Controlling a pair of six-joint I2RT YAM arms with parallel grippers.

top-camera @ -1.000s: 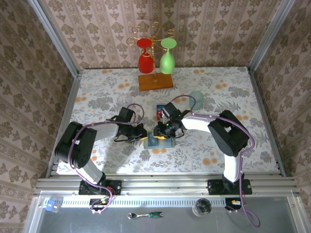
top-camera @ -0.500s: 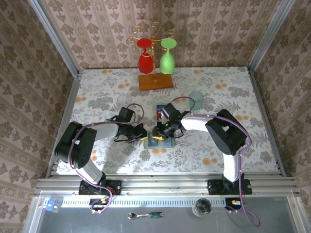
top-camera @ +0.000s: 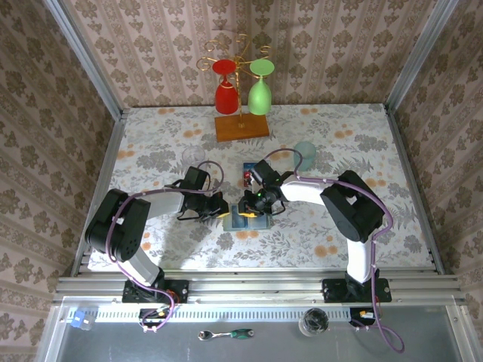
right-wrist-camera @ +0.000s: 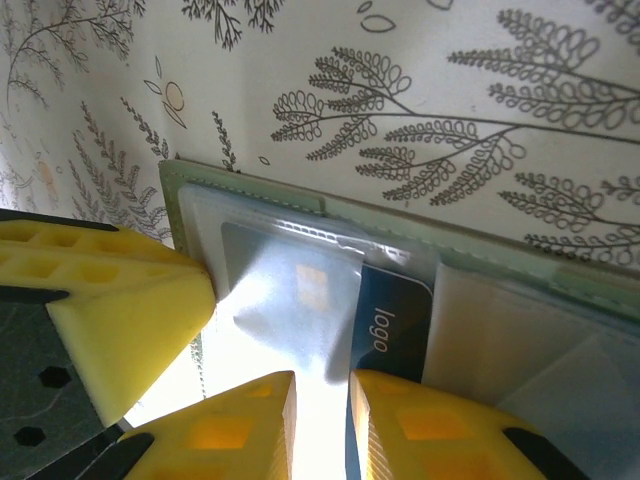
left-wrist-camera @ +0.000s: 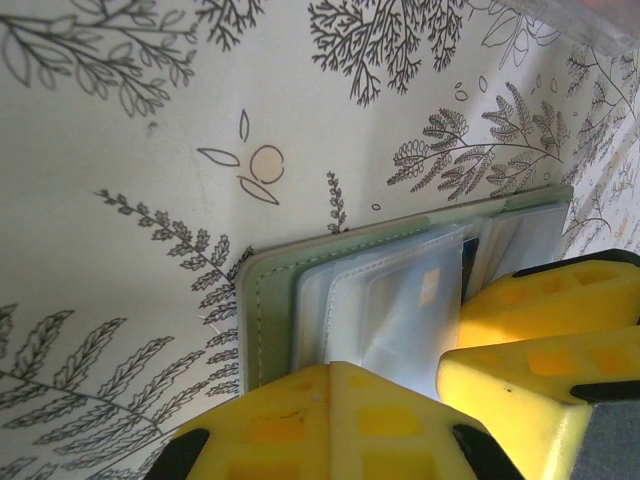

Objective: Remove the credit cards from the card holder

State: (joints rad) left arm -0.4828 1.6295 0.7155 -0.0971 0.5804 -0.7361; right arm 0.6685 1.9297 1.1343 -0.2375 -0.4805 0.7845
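The pale green card holder (top-camera: 253, 221) (left-wrist-camera: 265, 320) (right-wrist-camera: 172, 190) lies open on the table, its clear pockets facing up. My left gripper (top-camera: 223, 209) (left-wrist-camera: 340, 372) is shut, its tips pressing on the holder's left edge. My right gripper (top-camera: 247, 205) (right-wrist-camera: 321, 400) hovers over the pockets, open by a narrow gap. A blue credit card (right-wrist-camera: 390, 320) marked "logo" sticks out of a pocket beside my right fingertip. Another card (right-wrist-camera: 290, 280) (left-wrist-camera: 420, 300) sits inside the clear pocket. Red and blue cards (top-camera: 247, 175) lie on the table just beyond the holder.
A pale teal cup (top-camera: 305, 153) stands behind my right arm. A clear glass (top-camera: 192, 156) sits behind my left arm. At the back, a wooden base (top-camera: 241, 127) carries a rack with a red and a green glass.
My right gripper has shifted slightly over the holder. My left gripper stays pressed on the holder's edge.
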